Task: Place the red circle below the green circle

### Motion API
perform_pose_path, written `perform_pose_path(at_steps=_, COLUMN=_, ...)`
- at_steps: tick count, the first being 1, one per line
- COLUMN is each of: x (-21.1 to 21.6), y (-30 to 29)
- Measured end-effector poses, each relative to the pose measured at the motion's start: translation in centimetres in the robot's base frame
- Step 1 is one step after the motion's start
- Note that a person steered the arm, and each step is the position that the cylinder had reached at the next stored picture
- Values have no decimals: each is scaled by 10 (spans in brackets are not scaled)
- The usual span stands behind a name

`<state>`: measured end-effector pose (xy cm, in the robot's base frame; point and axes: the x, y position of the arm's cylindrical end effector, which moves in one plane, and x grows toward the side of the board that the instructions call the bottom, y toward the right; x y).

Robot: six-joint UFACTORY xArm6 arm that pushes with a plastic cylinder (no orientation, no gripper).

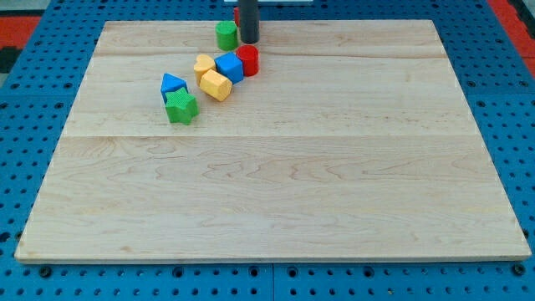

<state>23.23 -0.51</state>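
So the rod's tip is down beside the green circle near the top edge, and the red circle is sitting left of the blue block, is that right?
Not quite. The camera view shows the red circle on the right of the blue block, touching it. My tip is indeed beside the green circle near the top edge.

Red circle (248, 60): short upright cylinder, near the view's top. Green circle (226, 35): upright cylinder, up-left of red, apart.

It looked like a robotics lab bench. A pale wooden board (276, 167) lay on a blue perforated base (25, 100) with regular rows of holes around the board. Small coloured blocks (216, 71) sat near the board's top edge, beside a dark rod (249, 21).
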Motion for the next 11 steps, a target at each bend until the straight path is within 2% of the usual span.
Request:
perform_pose_path(at_steps=1, x=20, y=64)
perform_pose_path(at_steps=2, x=62, y=81)
perform_pose_path(at_steps=3, x=69, y=37)
perform_pose_path(at_steps=4, x=69, y=-22)
perform_pose_path(at_steps=5, x=69, y=-36)
perform_pose_path(at_steps=7, x=54, y=-13)
perform_pose_path(at_steps=10, x=38, y=-38)
perform_pose_path(at_steps=11, x=20, y=-12)
